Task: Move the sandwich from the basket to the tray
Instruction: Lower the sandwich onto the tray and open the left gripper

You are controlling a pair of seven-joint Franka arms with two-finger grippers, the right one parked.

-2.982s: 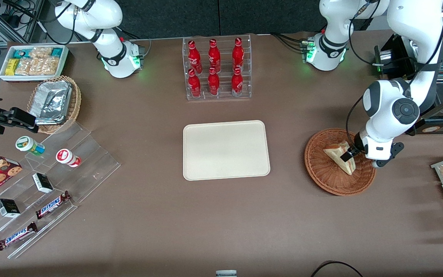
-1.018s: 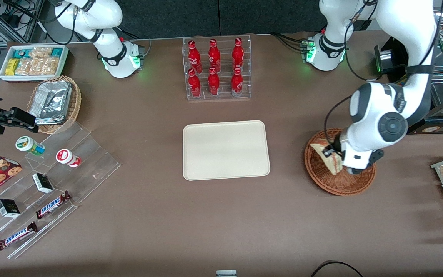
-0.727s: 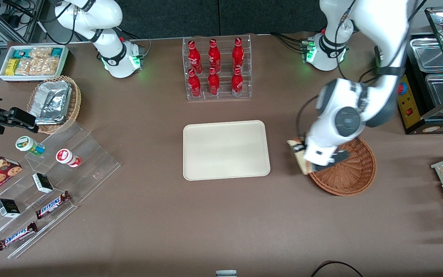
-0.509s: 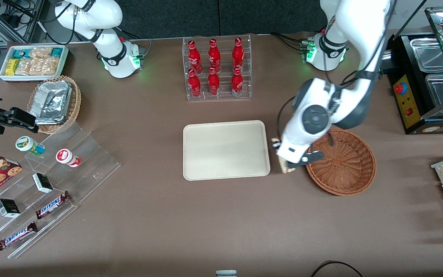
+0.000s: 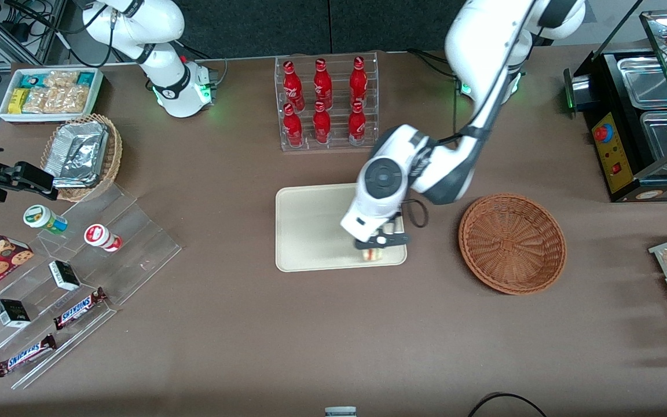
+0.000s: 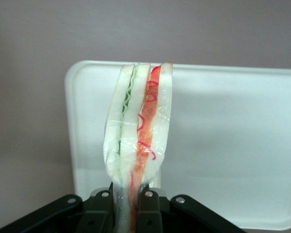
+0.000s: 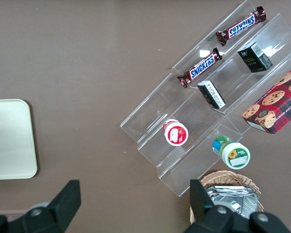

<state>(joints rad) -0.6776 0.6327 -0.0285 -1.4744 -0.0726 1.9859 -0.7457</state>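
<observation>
The claw (image 5: 375,248) grips the wrapped sandwich (image 6: 138,141) tightly, hanging above the cream tray (image 5: 310,231); the wicker basket (image 5: 512,243) sits well apart beside it.

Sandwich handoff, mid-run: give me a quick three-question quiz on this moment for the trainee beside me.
1. True or false: the sandwich lies in the basket.
2. What is the gripper above: A) the bottle rack, B) the tray, C) the bare table?
3. Fill in: in the left wrist view, the sandwich's cut edge shows green and ___ filling.

Key:
1. False; the gripper grips it over the tray, and the basket holds nothing.
2. B.
3. Red-orange.
</observation>
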